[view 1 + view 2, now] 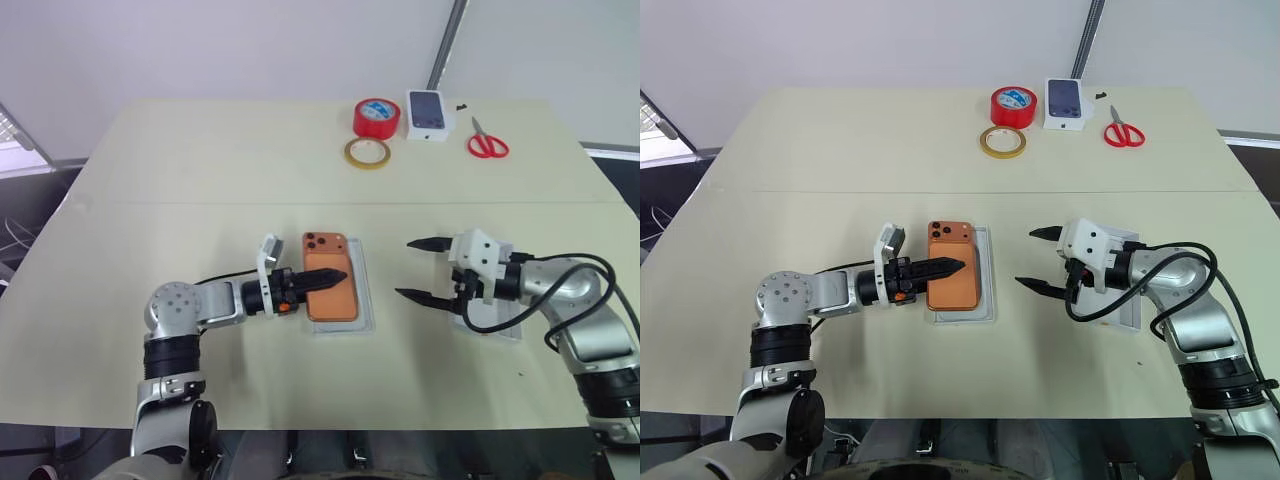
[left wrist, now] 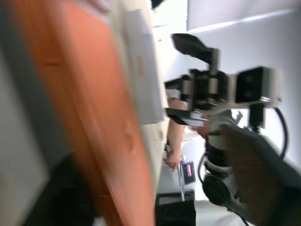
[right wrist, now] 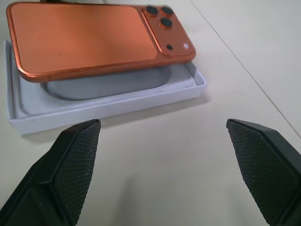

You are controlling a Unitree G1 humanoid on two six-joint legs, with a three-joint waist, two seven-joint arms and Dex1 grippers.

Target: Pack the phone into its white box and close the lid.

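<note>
The orange phone (image 1: 333, 290) lies camera-side up over the white box (image 1: 364, 300), a shallow tray at the table's middle. In the right wrist view the phone (image 3: 89, 37) sits tilted, partly above the white box's (image 3: 108, 106) rim rather than flat inside. My left gripper (image 1: 336, 277) reaches in from the left, with its tip over the phone's back. My right gripper (image 1: 405, 268) hangs open just right of the box, empty, pointing at it. The white lid (image 1: 1127, 312) lies on the table under my right wrist, mostly hidden.
At the far edge of the table stand a red tape roll (image 1: 376, 118), a yellowish tape ring (image 1: 367, 152), a small white box with a phone picture (image 1: 426, 115) and red scissors (image 1: 488, 143). The tan tabletop (image 1: 200, 180) is bare to the left.
</note>
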